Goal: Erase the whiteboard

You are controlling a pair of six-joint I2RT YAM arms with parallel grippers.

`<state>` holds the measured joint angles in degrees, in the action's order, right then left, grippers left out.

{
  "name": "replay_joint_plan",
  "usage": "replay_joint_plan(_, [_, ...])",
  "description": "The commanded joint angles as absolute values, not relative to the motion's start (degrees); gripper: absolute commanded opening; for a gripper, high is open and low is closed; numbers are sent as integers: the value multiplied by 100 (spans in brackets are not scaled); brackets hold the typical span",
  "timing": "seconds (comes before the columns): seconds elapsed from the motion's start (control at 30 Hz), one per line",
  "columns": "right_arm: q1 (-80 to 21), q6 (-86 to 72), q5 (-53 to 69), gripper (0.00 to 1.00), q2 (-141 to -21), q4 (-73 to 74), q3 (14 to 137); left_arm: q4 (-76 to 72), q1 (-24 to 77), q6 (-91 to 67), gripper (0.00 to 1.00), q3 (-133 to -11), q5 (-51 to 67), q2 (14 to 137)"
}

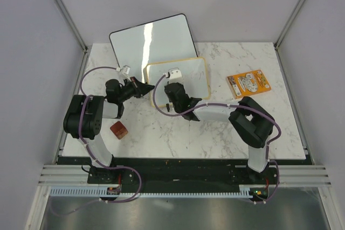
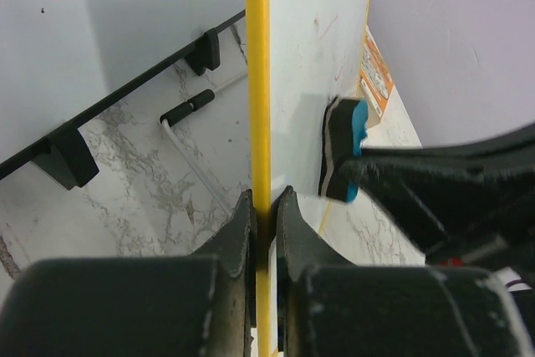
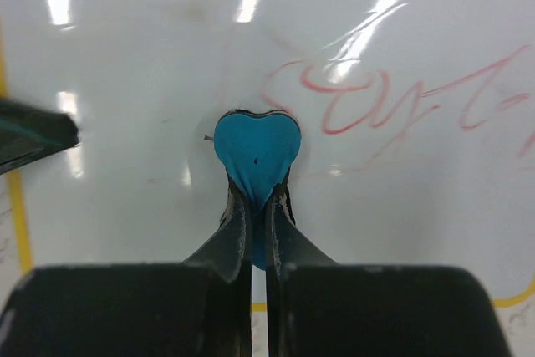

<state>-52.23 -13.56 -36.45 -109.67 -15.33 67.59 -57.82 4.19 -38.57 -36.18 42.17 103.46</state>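
The small yellow-framed whiteboard (image 1: pixel 190 74) stands tilted at the table's middle back; red scribbles show on its face (image 3: pixel 393 94). My left gripper (image 1: pixel 144 88) is shut on the board's left edge, its jaws pinching the yellow frame (image 2: pixel 257 81). My right gripper (image 1: pixel 173 83) is shut on a blue eraser (image 3: pixel 256 150) and presses it against the board's face, left of the red writing. The eraser also shows in the left wrist view (image 2: pixel 344 150), flat against the board.
A larger black-framed whiteboard (image 1: pixel 153 39) leans behind the small one. The small one's wire stand rests on the marble between them. An orange card (image 1: pixel 248 83) lies at the right. A red-brown block (image 1: pixel 119 130) sits near the left arm.
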Motion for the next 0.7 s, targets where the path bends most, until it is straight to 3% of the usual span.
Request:
replay_joint_plan(0.0, [-4430, -1555, -3964, 0, -10618, -1248, 6224, -5651, 422, -3243, 2, -3489, 3920, 10389])
replay_joint_plan(0.27, [-3885, -1539, -3841, 0, -10415, -1143, 6020, -5660, 422, -3252, 2, -3480, 3929, 10397])
replay_joint_plan(0.5, [-3929, -1450, -2445, 0, -10046, -1458, 5924, -5651, 422, -3252, 2, -3498, 3946, 10406])
replay_joint_plan(0.67, [-4367, -1205, -2345, 0, -10168, -1441, 6318, -5660, 422, -3261, 2, -3516, 3981, 10415])
